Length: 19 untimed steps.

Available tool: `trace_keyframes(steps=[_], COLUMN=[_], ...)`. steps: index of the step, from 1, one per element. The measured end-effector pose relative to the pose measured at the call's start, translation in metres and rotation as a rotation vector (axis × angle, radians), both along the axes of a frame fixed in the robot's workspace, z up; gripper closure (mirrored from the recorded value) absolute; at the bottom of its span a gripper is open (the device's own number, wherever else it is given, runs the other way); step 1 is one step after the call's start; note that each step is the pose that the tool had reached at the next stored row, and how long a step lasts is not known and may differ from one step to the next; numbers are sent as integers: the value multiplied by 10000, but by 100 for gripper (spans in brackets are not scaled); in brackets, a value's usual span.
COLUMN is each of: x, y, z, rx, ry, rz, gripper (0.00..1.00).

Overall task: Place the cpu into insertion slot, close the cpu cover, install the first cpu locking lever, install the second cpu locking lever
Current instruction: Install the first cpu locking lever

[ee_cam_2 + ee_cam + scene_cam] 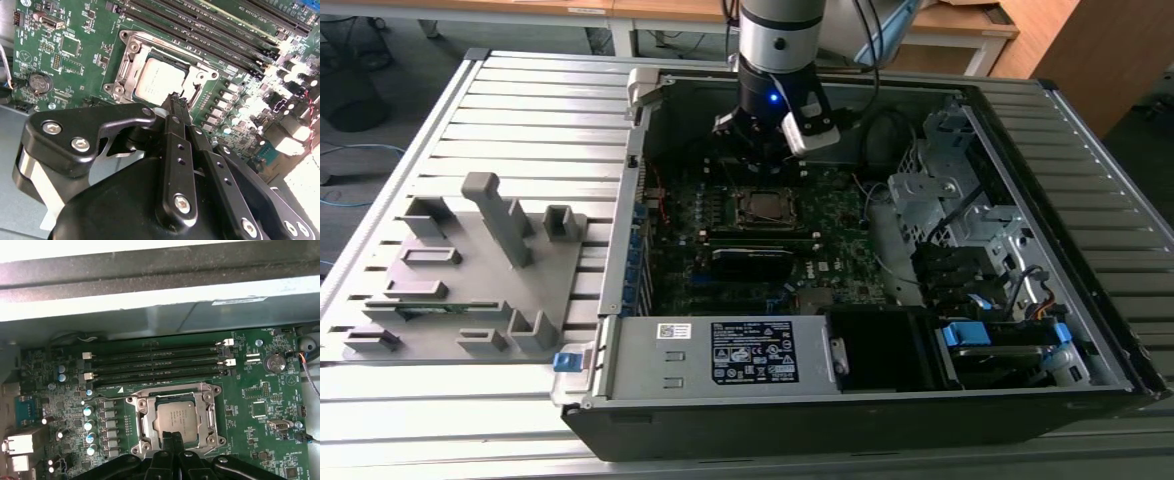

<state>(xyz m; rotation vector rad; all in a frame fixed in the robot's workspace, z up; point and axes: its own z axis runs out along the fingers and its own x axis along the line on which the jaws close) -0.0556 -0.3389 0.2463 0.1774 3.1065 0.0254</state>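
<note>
A ribbed grey metal surface (520, 100) carries an open computer case (854, 425) lying on its side. Beside it, at the exterior view's left, is a grey tray (467, 300) of upright blocks and pockets. Beyond the surface are wooden desks (520, 8), with loose cables on the floor at the far left.

The arm (781, 40) reaches down into the far half of the case, over the green board (250, 390). The cpu (178, 416) lies flat in the slot (153, 426), its dull silver top facing up. It is square, so it has no long axis. Its edges run parallel and square to the long black memory slots (155, 365) just beside it. In the exterior view it sits near the middle of the board, just in front of the arm.

The cover (141, 422) lies down flat around the cpu, whose metal top shows through the cover's square cut-out. Whether the locking levers are latched cannot be told.

The tool (172, 436) has its two black fingers pressed together, with only a thin seam between them. In both wrist views its tip stands at the socket's edge on the side away from the memory slots, overlapping the rim of the cover. Whether it touches the metal, or pinches anything thin there, cannot be told. A round coin cell (274, 362) sits on the board well apart from the socket.
</note>
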Motion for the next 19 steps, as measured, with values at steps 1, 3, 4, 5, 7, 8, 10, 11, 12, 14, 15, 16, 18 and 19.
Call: trace_keyframes(steps=[1, 3, 4, 5, 7, 8, 10, 11, 12, 14, 15, 16, 18, 19], x=[0, 0, 0, 0, -7, -24, -73, -99, -129, -191, -218, -246, -299, -322], y=[0, 0, 0, 0, 0, 0, 0, 0, 0, 0, 0, 0, 0, 0], z=[0, 0, 0, 0, -1, -1, -1, -2, -2, -3, -3, -3, -3, -3], rx=[0, 0, 0, 0, 1, 1, 0, 1, 0, 1, 1, 0, 0, 1], ry=[0, 0, 1, 0, 0, 0, -3, -6, -9, -22, -28, -34, -47, -52], rz=[9, 12, 12, 13, 14, 14, 14, 13, 14, 14, 13, 13, 14, 13], gripper=[89, 89, 89, 89, 89, 89, 89, 89, 89, 89, 89, 89, 89, 89])
